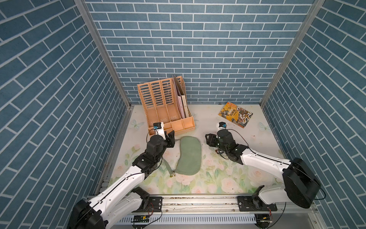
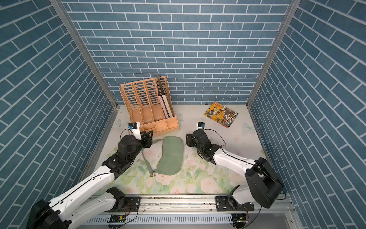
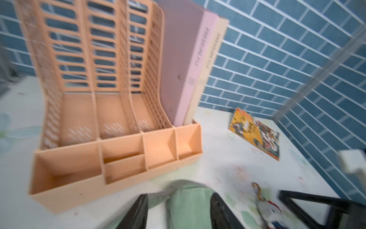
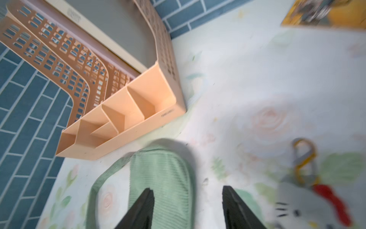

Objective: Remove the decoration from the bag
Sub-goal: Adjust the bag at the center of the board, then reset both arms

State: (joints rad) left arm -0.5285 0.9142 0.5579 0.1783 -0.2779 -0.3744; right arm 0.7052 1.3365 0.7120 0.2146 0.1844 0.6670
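Blue brick-patterned walls [image 1: 178,49] close in a worktop [image 1: 217,178] covered with a pale floral print. At the back stands a peach file organiser [image 1: 166,111] with a few folders [image 3: 190,65] upright in its end slot. A yellow illustrated booklet [image 1: 235,114] lies flat near the far corner on my right.

The bag [image 1: 189,156] lies flat mid-worktop, long axis running away from me. Its thin strap [image 1: 168,168] trails along the side nearer my left arm and ends at a small metal ring [image 1: 173,174] by the near end.

My left pincer [image 1: 172,138] hangs just beside the bag's far end, on the organiser side. Its jaws are spread, and in my left wrist view the green fabric shows between them with a gap on one side, so I am gripping nothing.

My right pincer [image 1: 208,139] sits on the other side of that same end, apart from the bag. It too is released, with only worktop and the bag's edge between the jaws in my right wrist view.

The decoration [image 4: 309,204] lies on the worktop, off the bag and just outside my right pincer's jaws. Its gold clasp [image 4: 303,156] points away from the white plush body, and both wrist views show it blurred. From above I cannot pick it out with certainty
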